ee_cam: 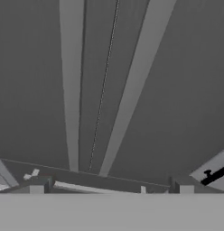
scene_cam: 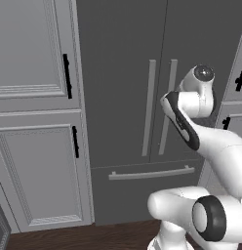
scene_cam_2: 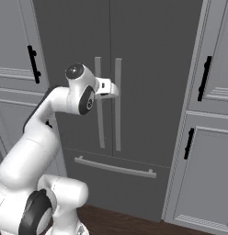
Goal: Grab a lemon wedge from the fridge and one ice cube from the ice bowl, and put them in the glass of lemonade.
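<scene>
We face the fridge [scene_cam: 123, 73], its two dark grey doors shut and meeting at a thin seam, a long grey bar handle on each side of that seam. In the left base view the left door handle [scene_cam: 149, 107] sits at 12 o'clock from the bottom drawer handle [scene_cam: 151, 173]. Our end effector [scene_cam_2: 116, 90] is raised in front of the right door handle [scene_cam_2: 117, 104], at about 3 o'clock from the wrist in the right base view. In the hand view the fingertips [ee_cam: 37, 188] stand wide apart at the bottom edge with nothing between them. Light grey panelled cabinets [scene_cam: 35, 112] with black handles [scene_cam: 67, 76] flank the fridge.
</scene>
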Controlling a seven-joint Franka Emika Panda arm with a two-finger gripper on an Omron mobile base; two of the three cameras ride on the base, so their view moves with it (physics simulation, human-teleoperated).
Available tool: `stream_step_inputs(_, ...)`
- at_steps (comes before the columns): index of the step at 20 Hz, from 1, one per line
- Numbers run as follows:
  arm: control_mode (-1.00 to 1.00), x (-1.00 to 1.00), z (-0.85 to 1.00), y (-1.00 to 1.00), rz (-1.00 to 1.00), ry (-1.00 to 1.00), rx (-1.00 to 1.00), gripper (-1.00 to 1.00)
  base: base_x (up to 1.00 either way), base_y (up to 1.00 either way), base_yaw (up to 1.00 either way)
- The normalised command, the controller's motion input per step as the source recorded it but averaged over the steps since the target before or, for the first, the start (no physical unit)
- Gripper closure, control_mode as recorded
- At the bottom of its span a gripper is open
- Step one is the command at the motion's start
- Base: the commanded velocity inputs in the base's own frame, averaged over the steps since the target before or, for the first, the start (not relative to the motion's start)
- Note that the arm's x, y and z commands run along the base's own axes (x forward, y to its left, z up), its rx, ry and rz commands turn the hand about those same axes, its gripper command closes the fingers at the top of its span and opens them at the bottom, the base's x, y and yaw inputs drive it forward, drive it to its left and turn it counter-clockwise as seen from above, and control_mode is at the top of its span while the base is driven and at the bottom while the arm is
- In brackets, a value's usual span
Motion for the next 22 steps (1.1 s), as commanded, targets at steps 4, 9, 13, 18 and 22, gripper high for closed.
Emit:
stream_step_inputs(4,-1.00,0.92,-0.21,-0.22,0.00,0.01,0.03,-1.00,0.00,0.00,0.00)
stream_step_inputs(9,-1.00,0.69,-0.25,-0.19,-0.03,0.03,0.01,-1.00,0.00,0.00,0.00)
stream_step_inputs(13,-1.00,0.68,-0.51,-0.19,-0.02,0.00,0.05,-1.00,0.00,0.00,0.00)
stream_step_inputs(18,-1.00,0.54,-0.44,-0.20,-0.02,0.00,0.07,-1.00,0.00,0.00,0.00)
stream_step_inputs(22,-1.00,0.47,-0.13,-0.03,-0.01,0.00,0.05,-1.00,0.00,0.00,0.00)
